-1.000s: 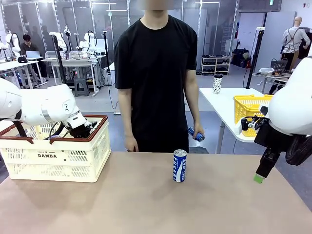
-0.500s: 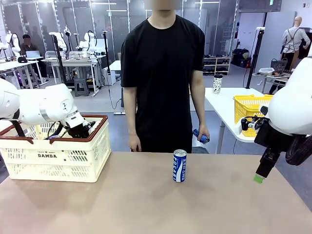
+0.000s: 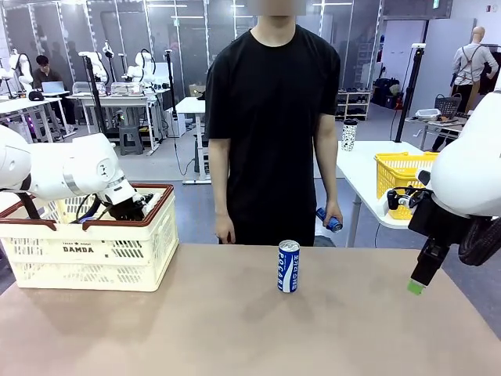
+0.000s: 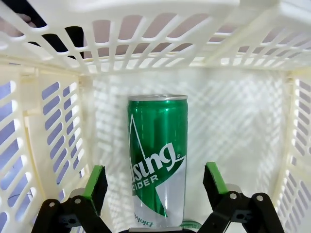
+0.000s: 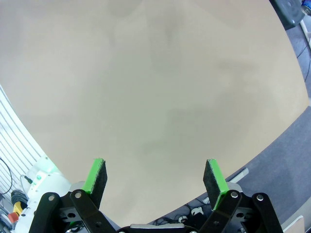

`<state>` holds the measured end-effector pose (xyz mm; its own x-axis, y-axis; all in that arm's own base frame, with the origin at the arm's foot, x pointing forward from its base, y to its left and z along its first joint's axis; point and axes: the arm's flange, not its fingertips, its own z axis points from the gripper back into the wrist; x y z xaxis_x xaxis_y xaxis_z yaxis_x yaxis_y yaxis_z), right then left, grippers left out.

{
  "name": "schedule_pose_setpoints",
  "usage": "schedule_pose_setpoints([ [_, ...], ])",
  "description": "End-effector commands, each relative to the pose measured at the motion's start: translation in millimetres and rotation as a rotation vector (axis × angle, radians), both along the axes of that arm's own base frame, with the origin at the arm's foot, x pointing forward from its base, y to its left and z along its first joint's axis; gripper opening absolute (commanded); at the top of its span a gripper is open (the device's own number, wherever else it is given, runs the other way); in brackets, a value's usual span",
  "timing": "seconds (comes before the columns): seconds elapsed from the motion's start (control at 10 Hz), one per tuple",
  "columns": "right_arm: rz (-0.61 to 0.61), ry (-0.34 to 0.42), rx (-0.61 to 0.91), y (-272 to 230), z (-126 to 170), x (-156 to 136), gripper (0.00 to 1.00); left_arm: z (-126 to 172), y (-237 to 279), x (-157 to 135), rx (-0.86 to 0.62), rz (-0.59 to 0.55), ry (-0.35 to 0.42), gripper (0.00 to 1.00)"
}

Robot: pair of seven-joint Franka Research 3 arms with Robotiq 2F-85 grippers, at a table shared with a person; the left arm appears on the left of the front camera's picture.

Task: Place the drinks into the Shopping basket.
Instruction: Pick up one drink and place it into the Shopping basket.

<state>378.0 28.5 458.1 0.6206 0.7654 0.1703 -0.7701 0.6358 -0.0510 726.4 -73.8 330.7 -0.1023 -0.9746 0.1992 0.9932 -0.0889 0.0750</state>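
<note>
Straddling green can inside Shopping basket — left hand spread wide, not touching it; right hand likewise spread above worktop

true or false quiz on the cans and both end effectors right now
The green can is inside the basket. True.
The left end effector is shut on the green can. False: it is open, clear of the can.
A blue-and-white can stands on the table. True.
The right end effector holds a can. False: it is open and empty above the table.
Both of the person's hands are empty. False: one hand holds a blue can.
</note>
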Motion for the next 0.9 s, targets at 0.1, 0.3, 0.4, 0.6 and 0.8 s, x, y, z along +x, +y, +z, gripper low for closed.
schedule_pose_setpoints([
  [0.1,-0.001,0.001,0.0,-1.2,-0.5,-0.7,1.0,-1.5,0.2,0.1,0.001,-0.001,0.002,1.0],
  [0.3,-0.001,0.001,0.0,-1.2,-0.5,-0.7,1.0,-1.5,0.2,0.1,0.001,-0.001,0.002,1.0],
  [0.4,-0.001,0.001,0.0,-1.2,-0.5,-0.7,1.0,-1.5,0.2,0.1,0.001,-0.001,0.002,1.0],
  [0.6,-0.001,0.001,0.0,-1.2,-0.5,-0.7,1.0,10.7,1.3,-5.5,-0.025,-0.024,0.015,1.0],
  [0.8,-0.001,0.001,0.0,-1.2,-0.5,-0.7,1.0,48.7,8.9,-24.1,0.0,-0.031,-0.07,1.0],
])
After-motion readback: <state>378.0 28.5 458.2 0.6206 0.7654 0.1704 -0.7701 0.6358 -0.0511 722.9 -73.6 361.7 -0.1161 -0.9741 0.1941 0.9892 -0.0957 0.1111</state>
